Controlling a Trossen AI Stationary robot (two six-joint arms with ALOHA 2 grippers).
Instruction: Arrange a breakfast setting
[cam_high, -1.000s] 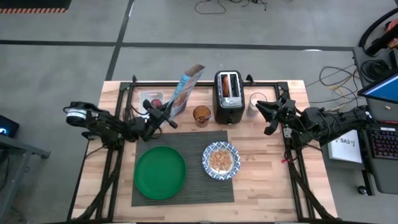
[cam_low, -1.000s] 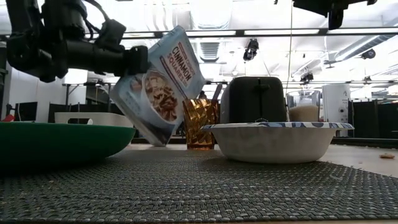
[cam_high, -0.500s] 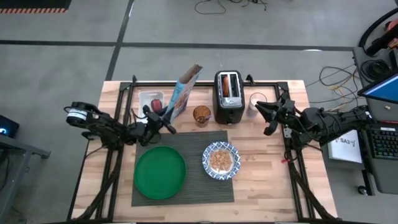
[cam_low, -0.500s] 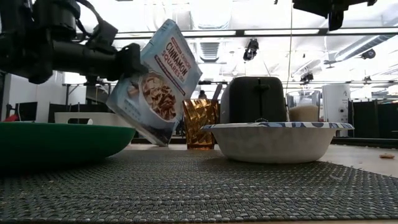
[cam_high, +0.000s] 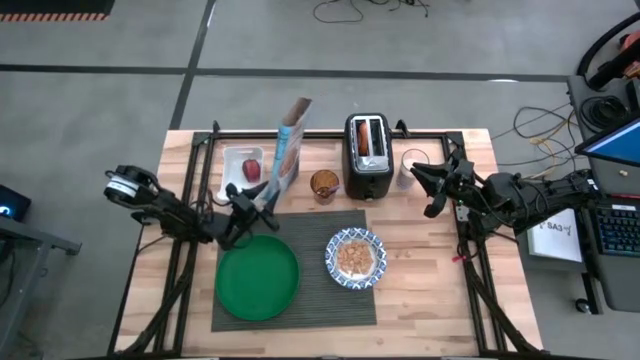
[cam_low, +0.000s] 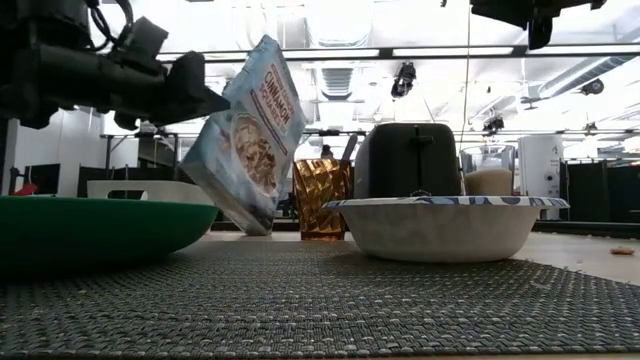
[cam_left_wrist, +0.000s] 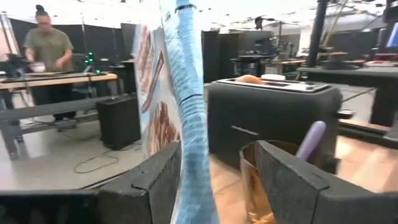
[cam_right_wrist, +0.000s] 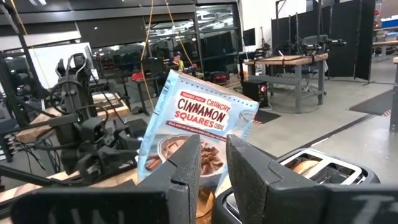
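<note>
Two grippers: left gripper (cam_high: 243, 203) fingers apart, beside box; right gripper (cam_high: 430, 186) fingers part open, empty, waiting near toaster (cam_high: 367, 156)
Box (cam_high: 288, 150): upright, long axis vertical, leaning
Nearer arm: left

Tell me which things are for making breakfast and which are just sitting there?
For the job: placemat, green plate, bowl of cereal, red fruit, cereal box.

Just sitting: toaster, white tray, amber glass.

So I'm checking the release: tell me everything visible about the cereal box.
The cereal box is light blue cardboard, printed "Cinnamon Squares" with a bowl picture. Its top flap is open. It stands tilted on the wood behind the placemat, between the tray and amber glass. The open left gripper sits beside it.
</note>
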